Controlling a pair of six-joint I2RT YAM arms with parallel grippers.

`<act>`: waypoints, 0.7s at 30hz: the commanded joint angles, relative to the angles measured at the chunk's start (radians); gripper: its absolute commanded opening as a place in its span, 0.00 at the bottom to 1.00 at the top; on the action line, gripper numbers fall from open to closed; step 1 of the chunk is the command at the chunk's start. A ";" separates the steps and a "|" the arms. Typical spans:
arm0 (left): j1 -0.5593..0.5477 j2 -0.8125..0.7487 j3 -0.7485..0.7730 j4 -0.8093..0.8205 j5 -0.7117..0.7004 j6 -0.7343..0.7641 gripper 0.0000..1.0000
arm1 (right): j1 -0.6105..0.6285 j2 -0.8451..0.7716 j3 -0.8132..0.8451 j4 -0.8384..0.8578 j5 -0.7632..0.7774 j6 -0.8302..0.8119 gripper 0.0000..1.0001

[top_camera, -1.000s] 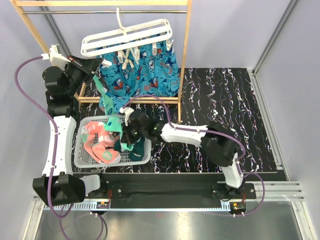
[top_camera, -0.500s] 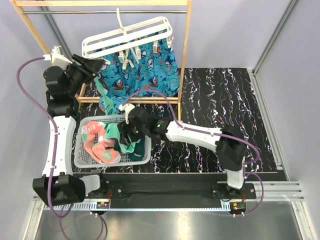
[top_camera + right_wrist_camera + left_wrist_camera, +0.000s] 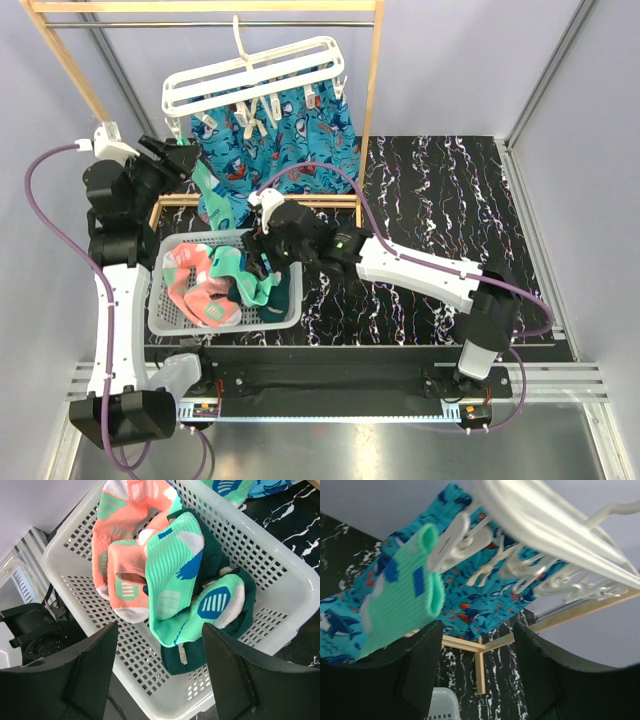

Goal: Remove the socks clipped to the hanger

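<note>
Hanger (image 3: pixel 255 72) hangs on rack (image 3: pixel 372 100), cloth (image 3: pixel 300 135) beneath. One sock (image 3: pixel 212 198) clipped at hanger's left end. Basket (image 3: pixel 200 328) on table (image 3: pixel 450 220) before rack; socks (image 3: pixel 205 285) piled inside.

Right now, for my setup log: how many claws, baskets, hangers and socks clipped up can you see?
claws: 2, left claw and right claw
basket: 1
hanger: 1
clipped sock: 1, mint green
total: 5
</note>
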 commanded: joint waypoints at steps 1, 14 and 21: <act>0.008 -0.031 -0.061 -0.007 -0.128 0.050 0.63 | -0.015 -0.089 -0.021 0.031 0.026 -0.022 0.74; 0.008 0.078 -0.099 0.148 -0.140 0.088 0.66 | -0.078 -0.149 -0.116 0.125 0.000 -0.051 0.75; 0.008 0.173 -0.033 0.168 -0.136 0.105 0.64 | -0.096 -0.126 -0.107 0.139 0.006 -0.068 0.75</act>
